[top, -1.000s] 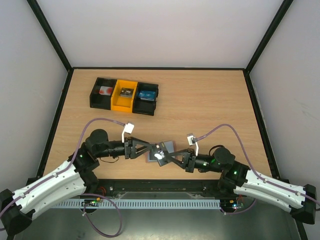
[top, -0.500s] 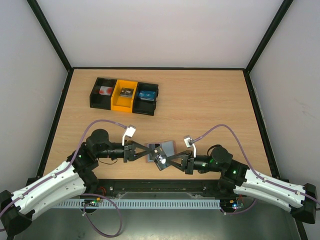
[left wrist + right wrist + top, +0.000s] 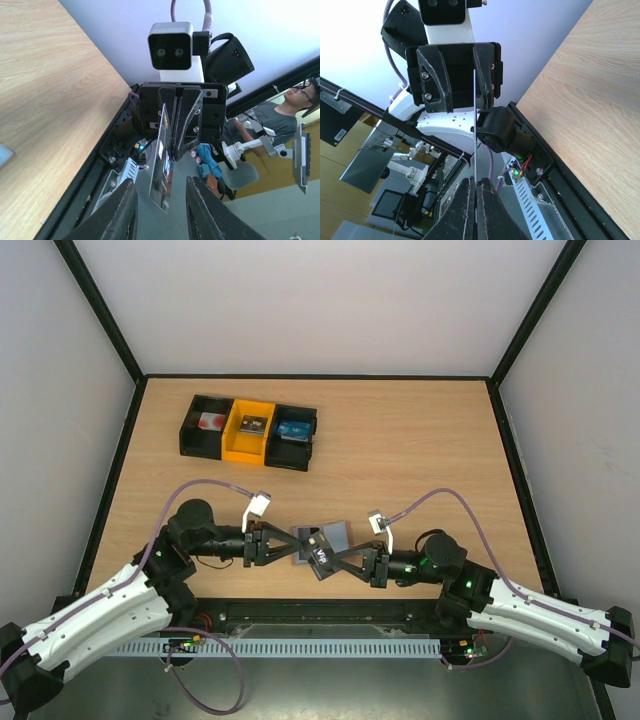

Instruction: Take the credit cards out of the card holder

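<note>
My right pincer is closed flat on one end of a credit card, the two fingers pressed together with only the card's thin edge showing between them; the card is dark with pale print, and it is held clear of the counter; its long axis runs aslant to the line between my two wrists, from far left to near right as seen from above; from either wrist it shows almost edge-on, while from overhead one printed face is partly visible, so it is nearly level; its free end reaches in between my left fingers, which stand apart with a gap on at least one side of the card, so that pincer is open and I see no clamp on it; the card holder lies opened on the counter just beyond where the pincers meet, blue-grey inside facing up; a row of black and yellow bins sits well apart toward the far left.
</note>
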Controlling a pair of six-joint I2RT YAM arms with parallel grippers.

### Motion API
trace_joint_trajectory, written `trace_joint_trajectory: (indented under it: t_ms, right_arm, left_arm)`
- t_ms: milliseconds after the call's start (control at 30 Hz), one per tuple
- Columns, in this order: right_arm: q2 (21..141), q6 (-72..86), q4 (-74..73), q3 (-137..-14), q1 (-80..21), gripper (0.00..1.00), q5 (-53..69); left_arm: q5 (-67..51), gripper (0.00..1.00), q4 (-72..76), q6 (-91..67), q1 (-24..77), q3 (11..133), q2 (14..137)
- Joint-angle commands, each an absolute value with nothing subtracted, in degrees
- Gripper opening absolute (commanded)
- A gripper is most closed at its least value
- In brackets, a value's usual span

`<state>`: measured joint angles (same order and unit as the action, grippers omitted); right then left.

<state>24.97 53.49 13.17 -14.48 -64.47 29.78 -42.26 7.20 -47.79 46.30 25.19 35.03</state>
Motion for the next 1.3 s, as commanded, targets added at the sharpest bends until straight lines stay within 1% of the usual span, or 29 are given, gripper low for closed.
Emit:
trace_joint_trajectory:
  t_ms: [0,100,233,433,500,567,633,700,767,933,1033,1067,1167,1267]
  right_arm:
    - [24.70,55.28,17.55,-13.75,-64.34,0.02,30.23]
    - [24.70,55.96,18.38,-13.80,-64.38,0.02,30.74]
    - [24.87,56.11,19.15,-13.48,-64.34,0.02,31.47]
    - [26.76,57.47,22.34,-12.40,-64.38,0.02,32.59]
    - [27.41,57.46,22.47,-12.35,-64.35,0.02,33.07]
    - [28.14,57.37,22.92,-12.31,-64.34,0.02,33.52]
    - [28.53,57.32,23.02,-12.28,-64.34,0.02,33.40]
    - [28.71,57.22,22.78,-12.38,-64.34,0.02,33.08]
    - [28.63,57.05,22.08,-12.32,-64.34,0.02,32.70]
    - [27.70,56.95,20.59,-12.14,-64.34,0.02,30.99]
    - [26.30,56.37,18.41,-12.38,-64.34,0.09,28.88]
    - [25.82,56.08,17.50,-12.52,-64.34,0.14,27.99]
    - [24.19,55.49,14.39,-12.83,-64.37,0.36,25.20]
    - [22.70,55.42,12.12,-12.93,-64.34,0.60,22.96]
  left_arm:
    - [-44.22,0.29,8.61,-47.66,46.05,24.61,33.14]
    - [-43.98,0.29,8.14,-47.44,46.05,24.96,32.92]
    - [-42.95,0.40,6.72,-46.38,46.01,25.33,34.07]
    - [-42.63,0.49,8.34,-46.79,46.00,24.57,35.84]
    - [-42.46,0.48,8.97,-47.13,46.05,24.59,36.15]
    - [-42.64,0.42,9.41,-47.28,46.01,24.82,36.65]
    - [-43.44,0.29,10.20,-47.43,46.03,24.84,37.26]
    - [-44.22,0.14,11.54,-47.82,46.00,24.34,37.54]
    - [-44.32,0.04,11.99,-48.01,46.05,23.86,37.56]
    - [-42.96,0.03,10.89,-47.37,46.05,24.04,37.23]
    - [-40.35,0.03,8.33,-46.09,45.99,25.23,36.76]
    - [-39.29,0.03,7.50,-45.76,45.96,25.60,36.60]
    - [-34.51,0.03,5.06,-45.40,45.84,26.47,35.68]
    - [-30.04,0.03,4.05,-45.94,45.63,26.43,35.07]
